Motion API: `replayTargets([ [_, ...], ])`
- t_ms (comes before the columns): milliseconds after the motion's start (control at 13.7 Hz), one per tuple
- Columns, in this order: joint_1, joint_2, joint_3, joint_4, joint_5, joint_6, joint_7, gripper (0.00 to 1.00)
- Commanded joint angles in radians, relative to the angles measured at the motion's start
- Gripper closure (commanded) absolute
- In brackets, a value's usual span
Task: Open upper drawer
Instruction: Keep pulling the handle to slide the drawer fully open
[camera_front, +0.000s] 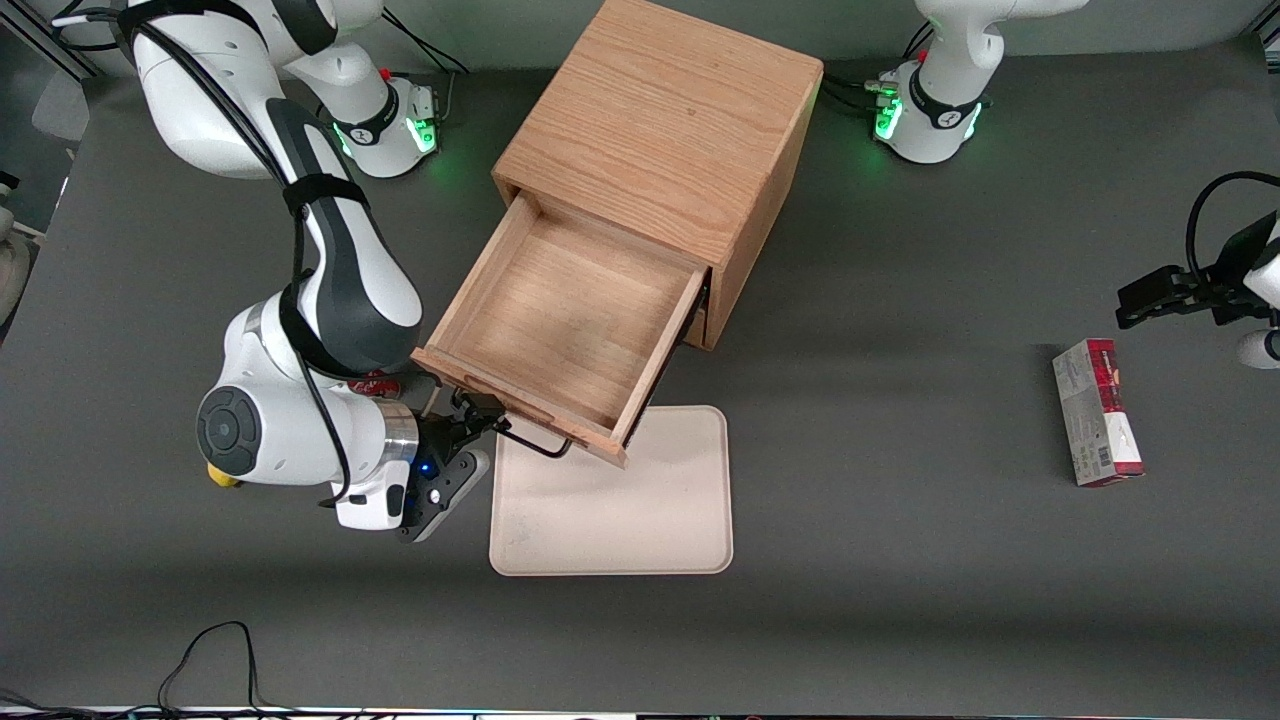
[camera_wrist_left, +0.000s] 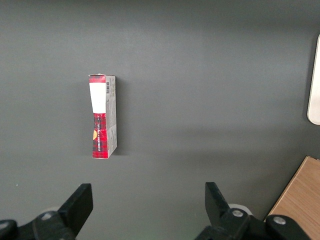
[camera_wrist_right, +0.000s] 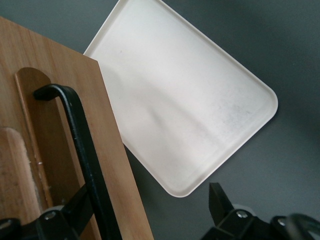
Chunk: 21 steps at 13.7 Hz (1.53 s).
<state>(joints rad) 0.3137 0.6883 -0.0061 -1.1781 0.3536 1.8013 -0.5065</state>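
Upper drawer pulled far out over the cream tray; gripper at its black handle, fingers spread, apparently released

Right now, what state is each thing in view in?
upper drawer: pulled far out, empty.
black wire bar handle: between the gripper's fingers.
gripper: open, at the handle.
beige tray: flat, empty, partly under the drawer.
red carton: lying flat, closed.
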Motion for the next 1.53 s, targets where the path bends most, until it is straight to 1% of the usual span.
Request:
replayTargets([
  [0,-0.01,0.023,0.005,0.046,0.002,0.035,0.029,0.0],
  [656,-0.047,0.031,0.012,0.055,0.004,0.046,0.031,0.0],
  [874,-0.047,0.03,0.012,0.08,0.027,0.035,0.033,0.0],
  [1020,-0.047,0.023,0.012,0.089,0.027,0.029,0.033,0.0],
  [1239,-0.048,0.022,0.012,0.118,0.035,-0.022,0.033,0.0],
  [1457,-0.047,0.019,0.012,0.129,0.038,-0.04,0.033,0.0],
])
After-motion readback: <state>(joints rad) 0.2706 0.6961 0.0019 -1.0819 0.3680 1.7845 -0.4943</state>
